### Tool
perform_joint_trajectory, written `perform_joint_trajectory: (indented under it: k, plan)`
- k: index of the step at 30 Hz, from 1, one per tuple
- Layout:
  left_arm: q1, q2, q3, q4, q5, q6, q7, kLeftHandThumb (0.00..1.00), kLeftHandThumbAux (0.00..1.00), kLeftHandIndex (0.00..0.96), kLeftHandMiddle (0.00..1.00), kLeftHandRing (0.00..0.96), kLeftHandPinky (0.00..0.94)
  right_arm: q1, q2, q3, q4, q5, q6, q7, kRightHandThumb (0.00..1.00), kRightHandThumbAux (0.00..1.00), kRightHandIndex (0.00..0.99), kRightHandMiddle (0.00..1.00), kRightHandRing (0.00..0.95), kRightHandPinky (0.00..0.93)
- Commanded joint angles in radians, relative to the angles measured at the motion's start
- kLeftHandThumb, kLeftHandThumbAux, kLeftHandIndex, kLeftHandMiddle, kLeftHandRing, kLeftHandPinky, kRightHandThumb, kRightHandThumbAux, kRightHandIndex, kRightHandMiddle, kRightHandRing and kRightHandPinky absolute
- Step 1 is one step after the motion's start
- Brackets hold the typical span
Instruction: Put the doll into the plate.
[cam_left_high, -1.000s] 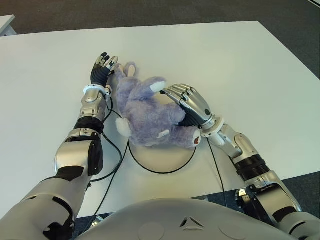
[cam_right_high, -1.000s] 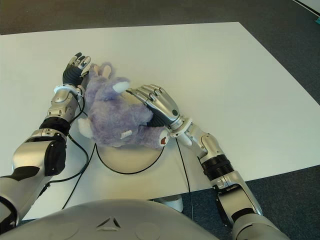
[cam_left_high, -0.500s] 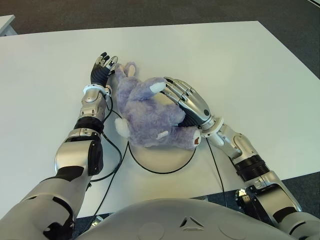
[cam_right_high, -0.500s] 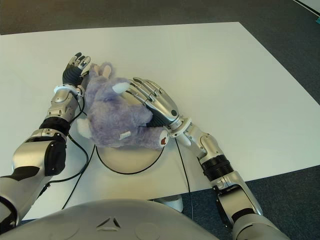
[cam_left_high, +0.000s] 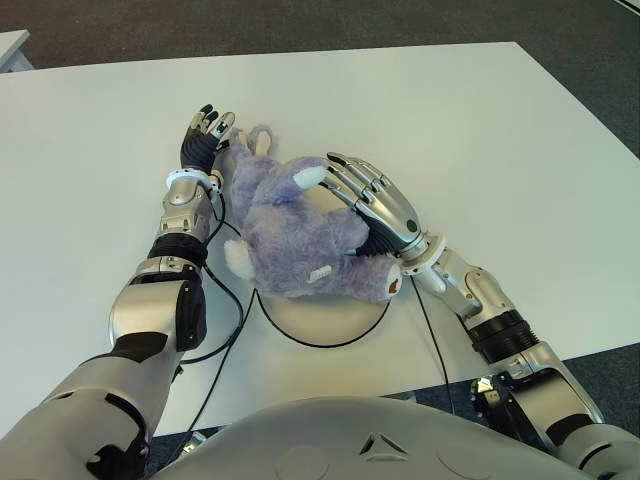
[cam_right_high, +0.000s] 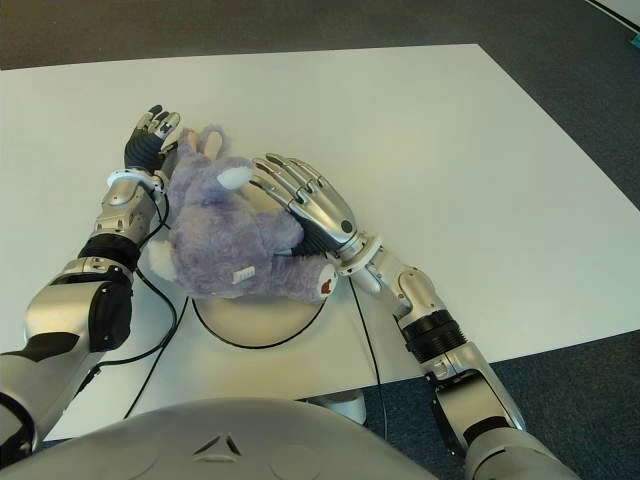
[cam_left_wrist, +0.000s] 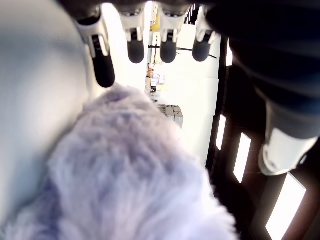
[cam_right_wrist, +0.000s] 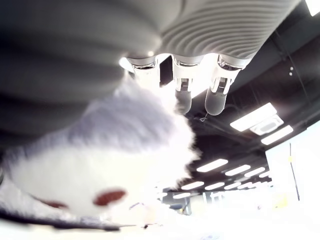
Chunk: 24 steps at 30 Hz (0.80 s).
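Fuzzy lavender-purple doll (cam_left_high: 295, 225) with pale pinkish inner ears and a white foot, off-white plate (cam_left_high: 325, 315) with a black rim, plain white worktop (cam_left_high: 500, 130), dark grey floor (cam_left_high: 300, 20).

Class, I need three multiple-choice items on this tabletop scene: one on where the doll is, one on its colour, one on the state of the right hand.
1. Where does the doll lie?
A. Partly over the plate
B. On the floor
C. At the table's far right corner

2. What colour is the doll's fur?
A. Green
B. Purple
C. Red

3. How are the right hand's fingers?
A. Clenched in a fist away from the doll
B. Stretched out beside the doll
C. Wrapped round the plate's rim

Answers:
1 A, the plate's near rim shows under the doll on the table.
2 B, its fur is lilac-purple in both eye views.
3 B, the fingers lie extended beside the doll; the left hand shows on its other side.
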Motion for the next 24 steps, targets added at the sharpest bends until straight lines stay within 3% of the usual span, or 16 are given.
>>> perform_joint_trajectory:
  k: [1,9,24]
  plan:
    - [0.041,-0.009,0.004,0.039,-0.001,0.048,-0.002,0.126,0.591,0.0,0.044,0.031,0.023,0.033,0.004,0.019,0.005,-0.004,0.014,0.017,0.11,0.319,0.0,0.0,0.0,0.0]
    - [0.039,-0.008,0.003,0.039,0.0,0.052,0.002,0.122,0.593,0.0,0.047,0.038,0.037,0.037,0.011,0.02,-0.012,-0.039,0.069,0.0,0.07,0.309,0.0,0.0,0.0,0.0]
    - [0.039,-0.007,0.005,0.037,-0.003,0.056,-0.001,0.133,0.587,0.0,0.05,0.051,0.063,0.024,0.024,0.039,-0.01,-0.119,0.155,-0.11,0.065,0.228,0.0,0.0,0.0,0.0]
